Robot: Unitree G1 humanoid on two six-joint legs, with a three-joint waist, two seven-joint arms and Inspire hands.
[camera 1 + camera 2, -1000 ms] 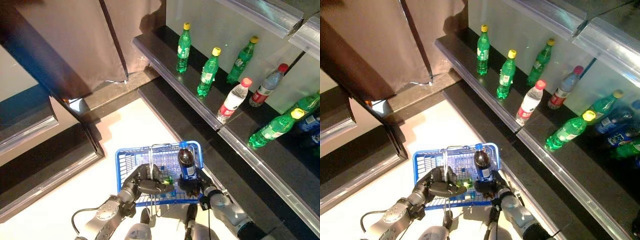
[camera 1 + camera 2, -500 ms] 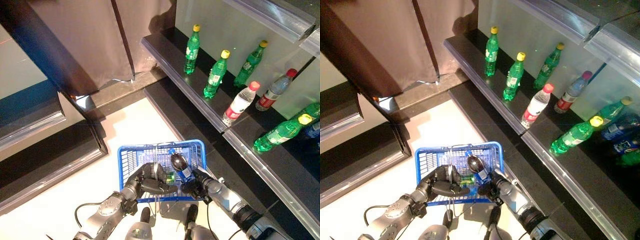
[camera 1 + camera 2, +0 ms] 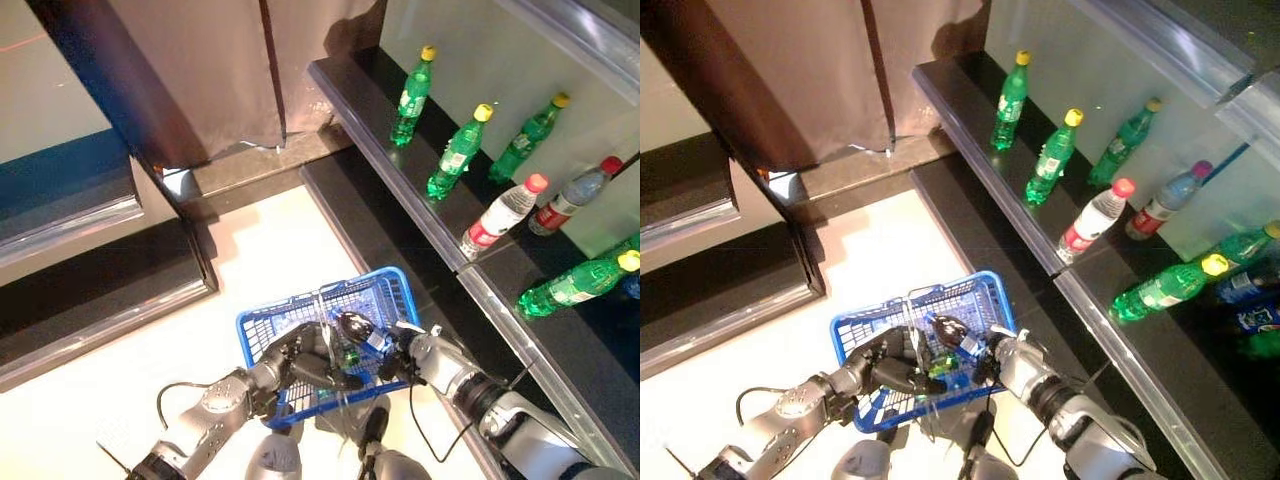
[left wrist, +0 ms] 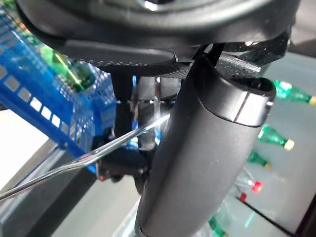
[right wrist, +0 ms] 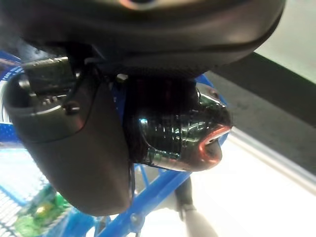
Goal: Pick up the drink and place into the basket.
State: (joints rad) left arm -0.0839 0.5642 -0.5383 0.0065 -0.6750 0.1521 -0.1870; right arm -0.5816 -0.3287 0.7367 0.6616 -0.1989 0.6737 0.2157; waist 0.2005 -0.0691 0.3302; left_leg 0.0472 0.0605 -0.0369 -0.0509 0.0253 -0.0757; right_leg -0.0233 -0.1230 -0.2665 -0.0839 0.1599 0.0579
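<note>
One drink going into the basket.
I am holding the dark drink bottle (image 3: 357,329) in my right hand (image 3: 412,352), fingers wrapped round its body, tipping it over the blue basket (image 3: 262,322). My left hand (image 3: 290,362) is clasping the wire handle (image 4: 94,157). I am judging the bottle rigid, smooth, fairly heavy; a mid-body grip suits it. A green bottle (image 3: 952,372) is lying inside.

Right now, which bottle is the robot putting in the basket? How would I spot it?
Find the blue basket held above the pale floor by the shelf. Over it, the right hand grips a dark cola bottle, tipped on its side. The shelf bottles are green, clear or dark blue; this one is nearly black.
</note>
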